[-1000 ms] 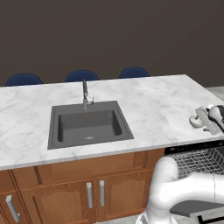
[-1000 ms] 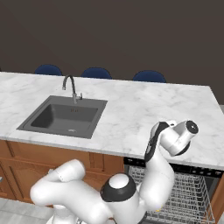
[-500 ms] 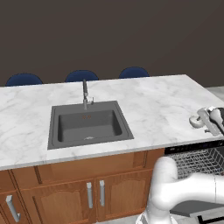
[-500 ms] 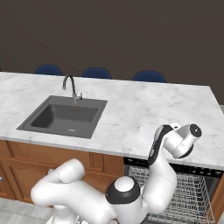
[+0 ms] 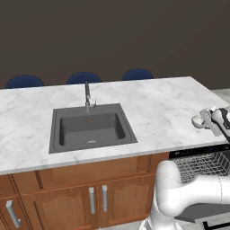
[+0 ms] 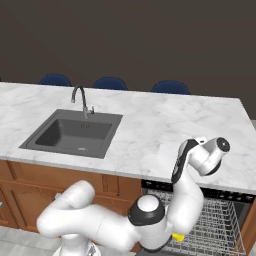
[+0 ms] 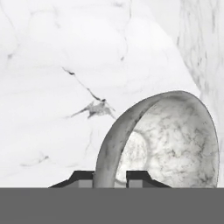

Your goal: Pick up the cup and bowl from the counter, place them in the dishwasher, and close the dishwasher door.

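Observation:
My gripper [image 7: 110, 180] is shut on the rim of the white-grey bowl [image 7: 166, 140], which stands tilted on edge between the two finger tips. In the left base view the gripper [image 5: 208, 121] holds the bowl [image 5: 198, 120] just above the right end of the marble counter [image 5: 157, 105]. Below it is the dishwasher [image 5: 200, 154], with its black control strip and its grey wire rack [image 6: 217, 225] exposed. A bit of the yellow cup [image 6: 178, 236] shows in the rack beside my arm. The dishwasher door [image 5: 204, 212] hangs open, low at the right.
A dark grey sink [image 5: 90, 128] with a faucet [image 5: 87, 96] is set in the counter's middle. Brown wooden cabinets [image 5: 90, 197] stand under it. Blue chair backs [image 5: 83, 77] line the far side. My own arm [image 6: 185, 195] rises in front of the rack.
The hand has drifted slightly to the left in the left base view, above the counter's end with the bowl still in its grip. Nothing else has moved.

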You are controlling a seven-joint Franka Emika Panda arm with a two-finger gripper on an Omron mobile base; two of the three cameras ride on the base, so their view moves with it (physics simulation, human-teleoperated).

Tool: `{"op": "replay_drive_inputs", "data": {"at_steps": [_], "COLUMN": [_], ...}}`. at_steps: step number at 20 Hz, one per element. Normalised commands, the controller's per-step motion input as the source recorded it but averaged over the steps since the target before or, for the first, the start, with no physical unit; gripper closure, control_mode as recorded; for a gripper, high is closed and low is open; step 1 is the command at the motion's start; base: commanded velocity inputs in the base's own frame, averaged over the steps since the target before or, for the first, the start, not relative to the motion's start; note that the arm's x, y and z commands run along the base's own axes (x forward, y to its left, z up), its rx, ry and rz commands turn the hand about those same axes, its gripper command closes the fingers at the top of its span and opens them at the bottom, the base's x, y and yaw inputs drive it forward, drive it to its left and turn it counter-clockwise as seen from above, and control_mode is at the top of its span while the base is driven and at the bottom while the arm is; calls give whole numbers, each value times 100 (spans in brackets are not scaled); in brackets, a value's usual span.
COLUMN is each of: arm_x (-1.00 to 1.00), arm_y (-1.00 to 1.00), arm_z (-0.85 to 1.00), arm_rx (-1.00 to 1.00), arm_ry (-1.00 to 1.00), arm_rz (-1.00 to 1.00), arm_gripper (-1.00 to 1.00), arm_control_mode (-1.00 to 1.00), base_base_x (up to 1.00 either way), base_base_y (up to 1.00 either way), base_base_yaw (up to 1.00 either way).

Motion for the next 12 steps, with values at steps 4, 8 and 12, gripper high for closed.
{"op": "replay_drive_inputs", "data": {"at_steps": [4, 8, 12], "arm_x": [0, -28, -63], "arm_y": [-5, -2, 0], "arm_z": [0, 0, 3], "arm_rx": [0, 0, 0], "arm_ry": [0, 0, -2], "arm_rz": [0, 0, 0], "arm_gripper": [100, 100, 100], "arm_control_mode": [-100, -100, -100], "base_base_x": [0, 0, 0], "base_base_y": [0, 0, 0], "base_base_yaw": [0, 0, 0]}}
